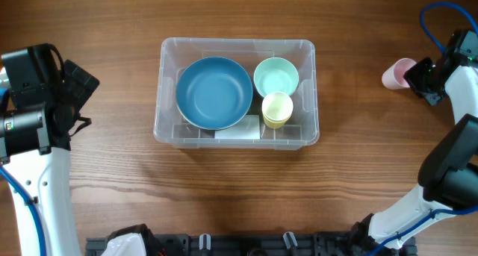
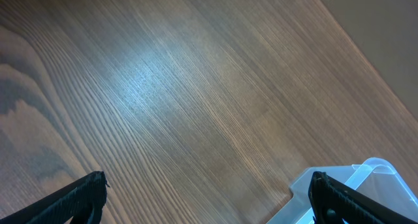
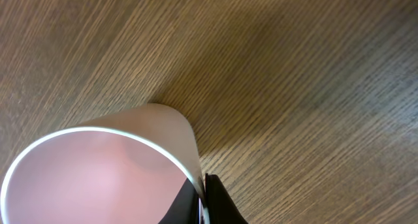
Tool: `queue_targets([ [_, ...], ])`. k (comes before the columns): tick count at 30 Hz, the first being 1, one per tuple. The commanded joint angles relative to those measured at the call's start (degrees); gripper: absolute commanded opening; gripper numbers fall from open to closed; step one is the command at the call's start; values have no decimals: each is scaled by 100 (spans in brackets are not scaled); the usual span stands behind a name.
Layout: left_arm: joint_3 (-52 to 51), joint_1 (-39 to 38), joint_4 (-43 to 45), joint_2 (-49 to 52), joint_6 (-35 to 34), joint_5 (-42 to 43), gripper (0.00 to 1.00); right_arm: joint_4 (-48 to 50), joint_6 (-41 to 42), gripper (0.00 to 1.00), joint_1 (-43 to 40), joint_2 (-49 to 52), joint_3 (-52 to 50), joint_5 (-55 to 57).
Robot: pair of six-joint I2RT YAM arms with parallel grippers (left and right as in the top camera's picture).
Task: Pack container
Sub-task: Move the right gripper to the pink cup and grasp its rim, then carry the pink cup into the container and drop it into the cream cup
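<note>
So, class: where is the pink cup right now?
Overhead, the pink cup is at the far right, beside the right pincer, well apart from the container.

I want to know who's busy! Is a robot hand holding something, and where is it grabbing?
The right gripper seems to pinch the pink cup by its rim. The left gripper is open and holds nothing.

left arm (image 1: 41, 189): white, black joints | right arm (image 1: 455, 159): blue cable (image 1: 422, 19) | left gripper (image 2: 208, 179): black
</note>
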Motion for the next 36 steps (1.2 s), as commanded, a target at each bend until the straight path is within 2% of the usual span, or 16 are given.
queue_targets([
  [1,90,37,11,-24,-11,-9,100,20,-514,4,-13,2,87,-400],
  [5,90,37,11,-24,-11,-9,100,55,-896,4,96,-382,92,-634],
  [10,90,37,11,-24,-9,-9,100,46,-1705,4,643,-1458,162,-1067],
  [14,90,37,13,-24,-11,-9,100,-264,-2389,4,1438,-2538,232,-1217],
  [17,90,37,13,-24,-11,-9,100,-612,-2426,4,2052,-3152,234,-758],
  [18,90,37,11,-24,-11,-9,100,-890,-2424,4,2487,-3480,234,-483],
  [21,90,37,13,-24,-11,-9,100,-1283,-2424,4,3086,-3794,234,-376],
  [27,90,37,11,-24,-11,-9,100,-2100,-2256,4,4006,-3768,127,-365],
  [36,90,37,11,-24,-11,-9,100,-2109,-2103,4,4509,-3123,7,-356],
])
